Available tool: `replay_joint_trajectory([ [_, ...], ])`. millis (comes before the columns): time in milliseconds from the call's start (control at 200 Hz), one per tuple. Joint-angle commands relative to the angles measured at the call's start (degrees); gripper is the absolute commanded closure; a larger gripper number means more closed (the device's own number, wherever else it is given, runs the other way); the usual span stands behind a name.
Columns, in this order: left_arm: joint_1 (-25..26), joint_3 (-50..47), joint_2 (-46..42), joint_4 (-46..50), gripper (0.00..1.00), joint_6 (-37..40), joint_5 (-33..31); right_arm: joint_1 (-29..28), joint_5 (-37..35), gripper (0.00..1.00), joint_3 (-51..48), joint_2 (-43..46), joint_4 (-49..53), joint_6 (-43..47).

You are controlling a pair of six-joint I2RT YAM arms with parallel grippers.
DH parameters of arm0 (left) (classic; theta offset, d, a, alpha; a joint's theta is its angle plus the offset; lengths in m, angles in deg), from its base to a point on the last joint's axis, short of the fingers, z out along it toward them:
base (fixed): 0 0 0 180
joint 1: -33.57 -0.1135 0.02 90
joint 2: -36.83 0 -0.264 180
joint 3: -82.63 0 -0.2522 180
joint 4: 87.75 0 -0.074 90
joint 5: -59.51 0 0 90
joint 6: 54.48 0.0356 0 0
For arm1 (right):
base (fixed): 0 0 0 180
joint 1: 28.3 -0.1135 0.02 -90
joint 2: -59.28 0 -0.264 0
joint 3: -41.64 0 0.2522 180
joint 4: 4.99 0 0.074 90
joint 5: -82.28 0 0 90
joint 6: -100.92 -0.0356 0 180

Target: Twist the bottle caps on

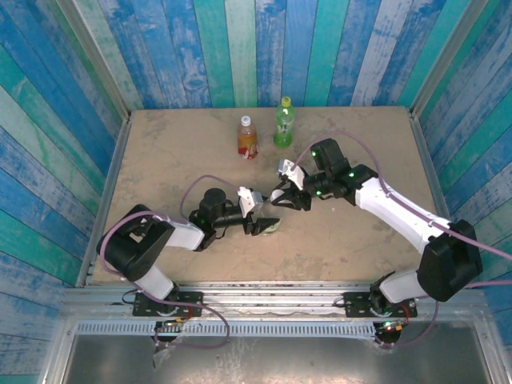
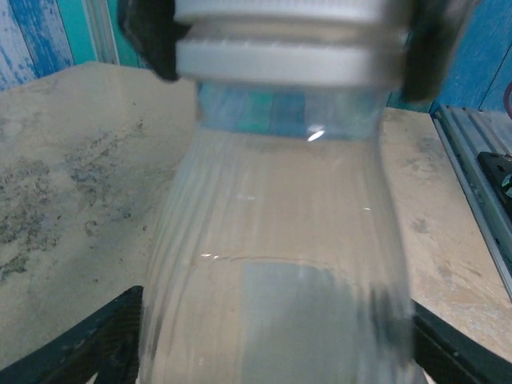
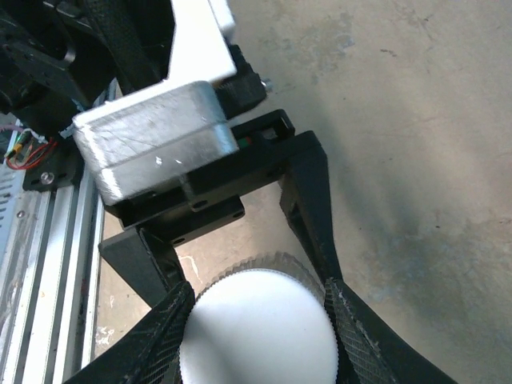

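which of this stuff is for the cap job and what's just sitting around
For the job: clear bottle, white cap.
Just there: amber bottle, green bottle, metal rail, striped walls.

- Overhead view: bright, even, diffuse light recorded. Only short, soft shadows are cast on the table [image 1: 160,152]. Focus is sharp throughout, and straight frame edges are slightly bowed near the borders.
- Left wrist view: the clear bottle [image 2: 280,264] is rendered smeared and out of focus at close range. One small glint is noted on its shoulder. The tabletop behind is sharper.
- Right wrist view: the white cap [image 3: 256,332] is nearly washed out. A dull sheen is observed on the metal block [image 3: 152,140]. The upper left corner is left dark.
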Motion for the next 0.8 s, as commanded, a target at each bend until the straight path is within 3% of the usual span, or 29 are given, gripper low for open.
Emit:
replay_joint_trajectory([
  [0, -0.1, 0.2, 2.3, -2.0, 0.22, -0.7, -1.4, -0.5, 0.6, 0.61, 0.8, -1.0, 2.8, -0.5],
  [110, -0.1, 0.8, 3.1, -2.1, 0.21, -1.1, -1.3, -0.6, 0.4, 0.61, 0.9, -1.3, 2.8, -1.0],
  [350, -0.1, 1.3, 3.8, -2.4, 0.39, -2.0, -1.3, -0.7, -0.4, 0.59, 1.3, -1.0, 2.9, -1.5],
  [516, -0.1, -0.5, 2.5, -7.7, 0.44, -4.3, -1.9, -0.6, -0.7, 0.44, 2.0, 1.3, 2.7, -2.5],
  [611, -0.1, -1.0, 1.5, -8.5, 0.45, -4.9, -0.6, 0.1, 2.3, 0.39, 1.4, 4.4, 1.4, -1.9],
  [791, -0.5, -0.9, 0.2, -10.0, 0.46, -6.2, 5.4, 2.4, 9.2, 0.4, -1.3, 9.7, -1.8, -1.5],
])
